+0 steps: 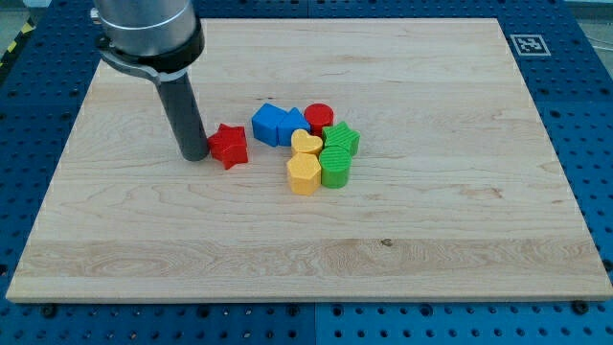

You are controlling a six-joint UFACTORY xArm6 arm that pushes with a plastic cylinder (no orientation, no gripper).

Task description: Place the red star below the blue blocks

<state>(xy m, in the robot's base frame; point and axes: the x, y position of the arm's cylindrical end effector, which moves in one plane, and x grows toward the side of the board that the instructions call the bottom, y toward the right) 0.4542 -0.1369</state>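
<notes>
The red star (229, 146) lies on the wooden board (306, 249), left of the cluster of blocks. My tip (195, 155) stands right at the star's left side, touching or nearly touching it. Two blue blocks (278, 125) sit side by side just right of the star and slightly higher in the view, apart from it by a small gap. The star is level with the lower edge of the blue blocks, to their left.
A red cylinder (318, 117) sits right of the blue blocks. A yellow heart (306, 144) and a yellow block (303, 173) lie below them. Two green blocks (338, 140) (336, 166) sit at the cluster's right. A marker tag (529, 44) is at the board's top right.
</notes>
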